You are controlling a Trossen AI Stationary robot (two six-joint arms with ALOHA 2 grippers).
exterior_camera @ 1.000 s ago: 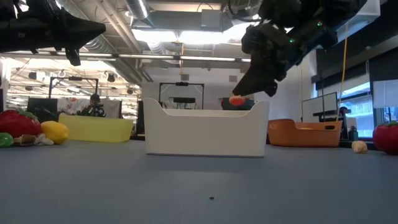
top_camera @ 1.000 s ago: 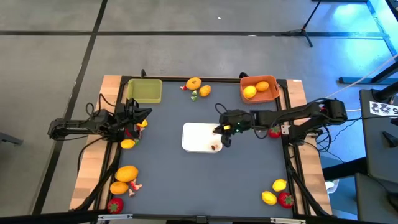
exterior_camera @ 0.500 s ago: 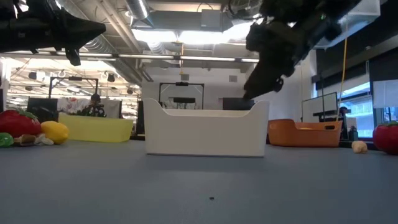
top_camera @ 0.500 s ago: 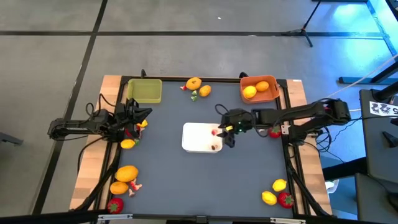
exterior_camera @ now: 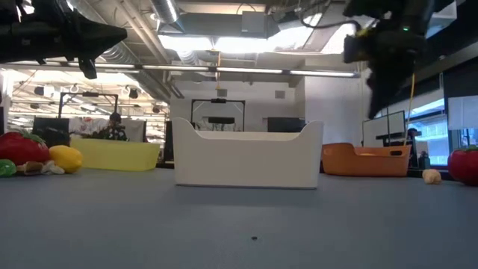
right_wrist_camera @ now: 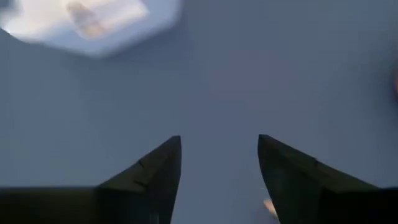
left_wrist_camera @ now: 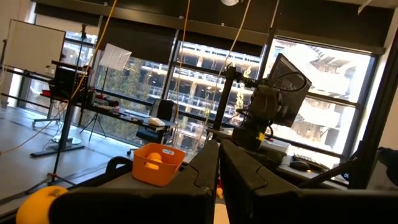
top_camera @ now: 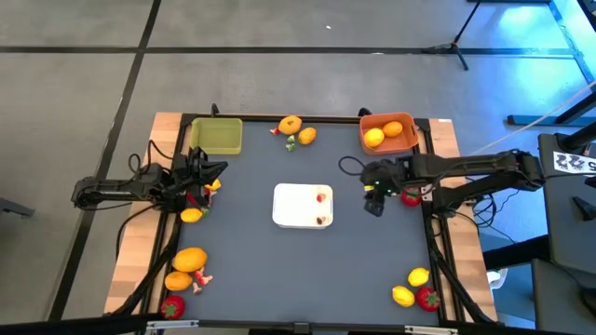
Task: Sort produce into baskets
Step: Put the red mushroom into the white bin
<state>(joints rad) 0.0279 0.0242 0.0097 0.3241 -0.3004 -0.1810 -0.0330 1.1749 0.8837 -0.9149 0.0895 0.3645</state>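
While the right claw [top_camera: 373,199] hangs empty with fingers apart beside the white tray [top_camera: 291,216], the left claw [top_camera: 207,174] stays-free wording aside is pressed together near a lemon [top_camera: 191,215] on the desk [top_camera: 251,270].

- Legible text, labels, brands, numbers: none can be read in any view.
- Tag [top_camera: 571,162] at the right edge of the high view, white with black marks: pattern visible, characters cannot be told.
- Whiteboard [left_wrist_camera: 26,45] in the room, left wrist view: no writing can be made out.
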